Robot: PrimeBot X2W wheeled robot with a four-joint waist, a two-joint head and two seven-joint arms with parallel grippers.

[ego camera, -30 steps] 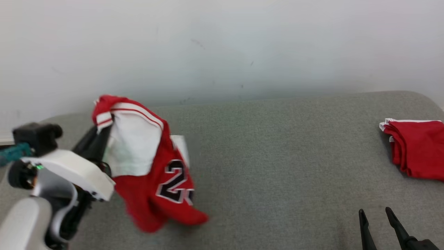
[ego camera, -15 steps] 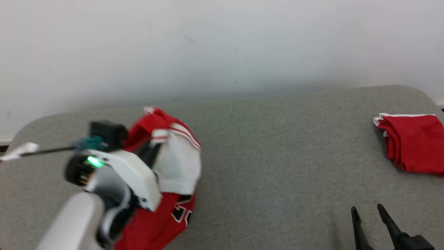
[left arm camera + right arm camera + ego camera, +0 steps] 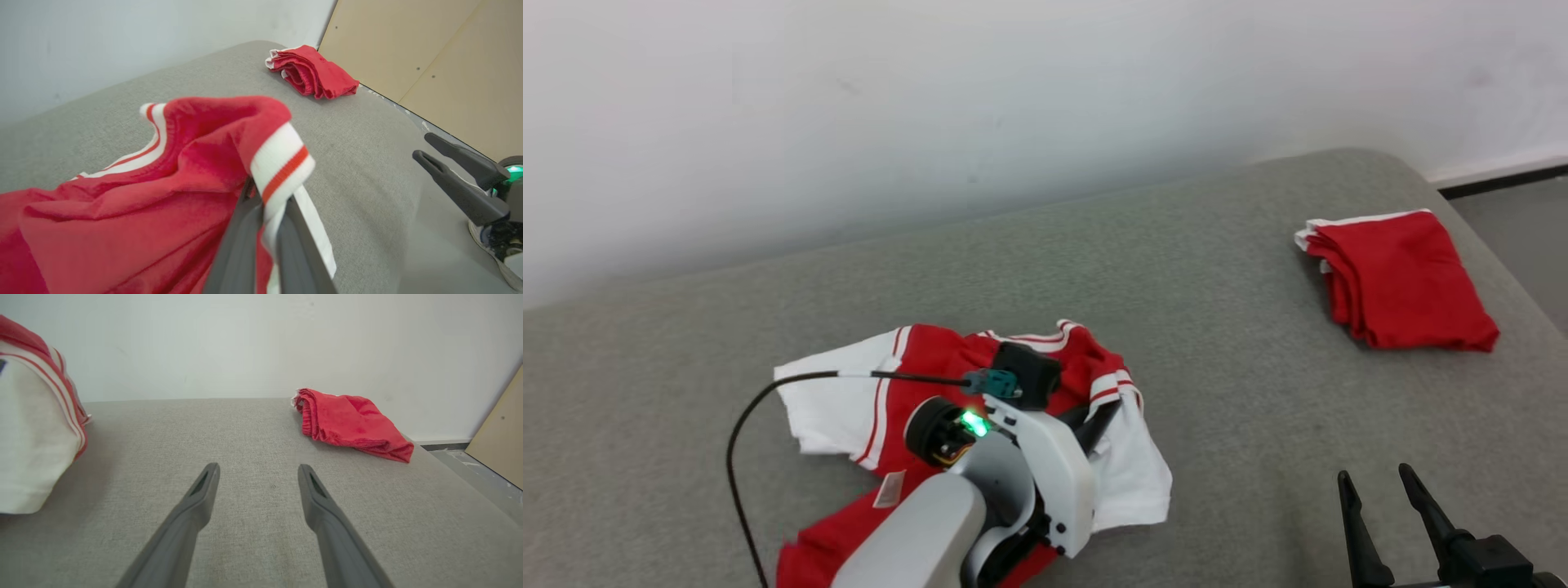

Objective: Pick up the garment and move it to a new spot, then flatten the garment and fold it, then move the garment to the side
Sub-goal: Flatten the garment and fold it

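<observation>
My left gripper (image 3: 269,199) is clenched on the garment (image 3: 915,376). In the left wrist view its two fingers stand almost together, with a white cuff bearing a red stripe pinched between them. Red cloth humps up over the tips. That pinched part sits raised, while the rest of the garment lies bunched on the grey pad (image 3: 1217,384).

From the head view the garment is near the front of the pad, left of middle, under my left wrist. A white sleeve spreads out to the left and a white panel to the right. A black cable (image 3: 737,441) loops from the wrist out over the pad.

My right gripper (image 3: 257,470) is spread wide and holds nothing. Its fingers point along bare pad at the lower right, well apart from the garment. I cannot tell whether they touch the pad.

A folded red cloth (image 3: 1401,282) lies at the far right of the pad, well apart from both grippers.
</observation>
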